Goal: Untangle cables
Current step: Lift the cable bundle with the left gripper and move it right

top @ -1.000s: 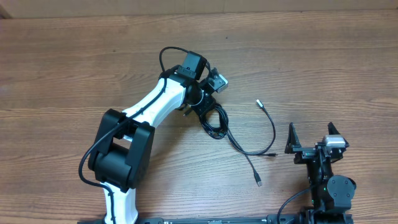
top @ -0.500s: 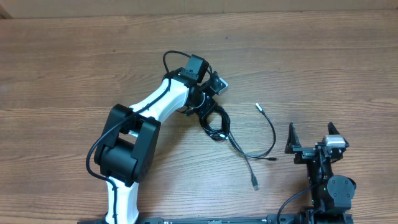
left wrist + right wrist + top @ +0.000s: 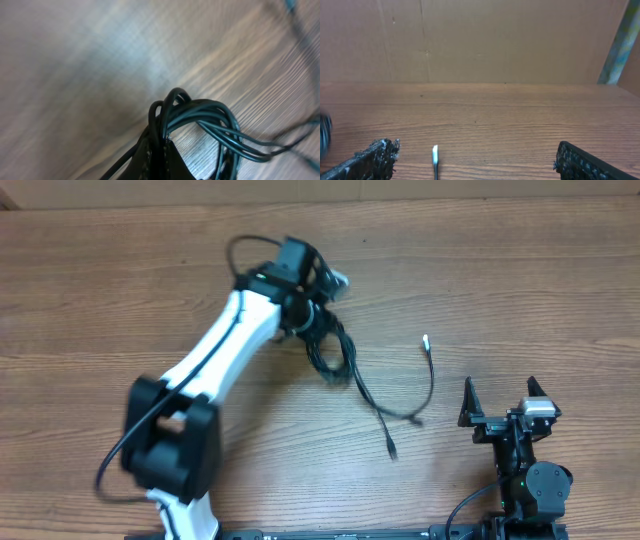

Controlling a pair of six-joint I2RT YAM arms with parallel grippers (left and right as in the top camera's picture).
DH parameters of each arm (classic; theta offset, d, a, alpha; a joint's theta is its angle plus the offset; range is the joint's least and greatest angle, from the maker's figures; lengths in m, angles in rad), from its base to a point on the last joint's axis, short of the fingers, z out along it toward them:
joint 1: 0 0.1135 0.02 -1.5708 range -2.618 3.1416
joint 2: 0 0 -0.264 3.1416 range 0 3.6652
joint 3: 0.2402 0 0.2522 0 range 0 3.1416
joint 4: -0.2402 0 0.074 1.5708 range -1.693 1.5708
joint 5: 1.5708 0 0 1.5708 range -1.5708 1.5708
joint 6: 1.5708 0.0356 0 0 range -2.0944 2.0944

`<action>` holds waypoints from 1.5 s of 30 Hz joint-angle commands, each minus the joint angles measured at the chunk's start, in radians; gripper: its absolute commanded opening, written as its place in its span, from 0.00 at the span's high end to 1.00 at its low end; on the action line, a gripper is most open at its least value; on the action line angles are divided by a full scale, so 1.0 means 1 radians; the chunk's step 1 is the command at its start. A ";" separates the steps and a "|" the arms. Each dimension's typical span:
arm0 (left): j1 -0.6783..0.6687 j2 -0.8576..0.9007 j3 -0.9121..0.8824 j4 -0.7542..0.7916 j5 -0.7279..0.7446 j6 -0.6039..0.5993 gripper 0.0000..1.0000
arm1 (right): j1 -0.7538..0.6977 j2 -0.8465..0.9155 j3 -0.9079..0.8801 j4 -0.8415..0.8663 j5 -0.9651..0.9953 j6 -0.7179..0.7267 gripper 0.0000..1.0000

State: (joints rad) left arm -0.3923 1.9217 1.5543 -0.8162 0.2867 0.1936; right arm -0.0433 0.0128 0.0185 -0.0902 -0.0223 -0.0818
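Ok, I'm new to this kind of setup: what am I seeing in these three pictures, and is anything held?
Two robot arms sit at a wooden table. One picture looks down from above; the other two come from a camera on each wrist. The left tool, on the white arm, is shut on a bunch of thin black cables, whose loose ends trail across the wood; the blurry close-up shows that grip. The right tool waits open, holding nothing; its camera sees one silver plug ahead.
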 commanded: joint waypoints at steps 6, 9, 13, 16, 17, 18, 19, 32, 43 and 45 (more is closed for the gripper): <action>0.054 -0.327 0.043 -0.069 0.051 -0.175 0.96 | 0.003 -0.010 -0.011 0.007 0.002 0.002 0.00; 0.060 -0.384 0.043 -0.116 0.065 -0.173 0.96 | 0.003 -0.010 -0.011 0.007 0.002 0.002 0.00; 0.060 -0.430 0.043 -0.201 0.065 -0.129 0.96 | 0.003 -0.010 -0.011 0.007 0.002 0.002 0.00; 0.060 -0.439 0.043 -0.259 0.084 -0.119 0.96 | 0.003 -0.010 -0.011 0.007 0.002 0.002 0.00; 0.060 -0.439 0.043 -0.273 0.110 -0.118 0.96 | 0.003 -0.010 -0.011 0.007 0.002 0.002 0.00; 0.060 -0.438 0.042 -0.280 0.132 -0.117 0.96 | 0.003 -0.010 -0.011 0.007 0.002 0.002 0.00; 0.060 -0.438 0.042 -0.280 0.140 -0.114 0.96 | 0.003 -0.010 -0.011 0.007 0.002 0.002 0.00; 0.060 -0.438 0.035 -0.283 0.211 -0.066 0.96 | 0.003 -0.010 -0.011 0.007 0.002 0.002 0.00; 0.058 -0.410 0.034 -0.266 0.212 -0.090 0.96 | 0.003 -0.010 -0.011 0.037 -0.368 1.022 0.00; 0.058 -0.397 0.034 -0.265 0.219 -0.089 0.96 | 0.003 -0.010 -0.011 0.040 -0.562 1.235 0.00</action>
State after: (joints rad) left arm -0.3386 1.5085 1.5791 -1.0882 0.4648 0.1070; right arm -0.0433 0.0128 0.0185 -0.0608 -0.2951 0.6743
